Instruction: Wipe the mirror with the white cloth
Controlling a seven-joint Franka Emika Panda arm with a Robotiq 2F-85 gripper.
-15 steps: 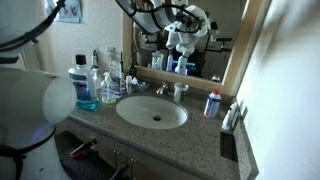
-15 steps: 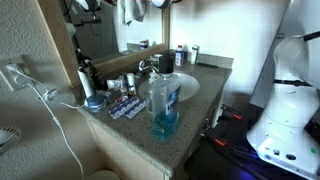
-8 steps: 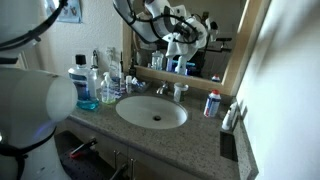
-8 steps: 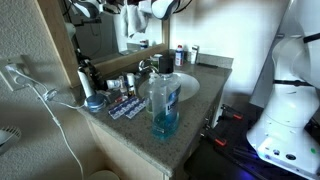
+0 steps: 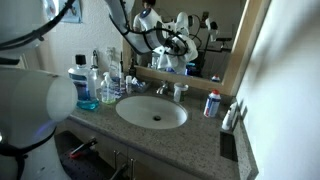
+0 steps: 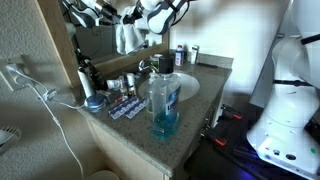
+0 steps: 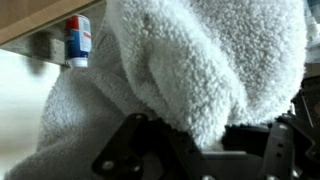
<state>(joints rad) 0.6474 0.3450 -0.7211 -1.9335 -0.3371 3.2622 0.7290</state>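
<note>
Clutching the white cloth (image 7: 190,70), pincer (image 6: 138,18) at the mirror (image 5: 225,30) — mouthwash (image 6: 164,100) label blurred.

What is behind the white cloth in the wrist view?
The cloth fills most of the view, above the dark gripper. Left of it a wooden frame edge and a can show. Whatever lies directly behind the cloth is covered, as are the gripper's fingertips.

Bottles (image 5: 84,88) and a faucet (image 5: 162,90) crowd the counter (image 5: 200,132) under the mirror (image 5: 225,58); above the sink (image 5: 152,112) lies a reflected room.
</note>
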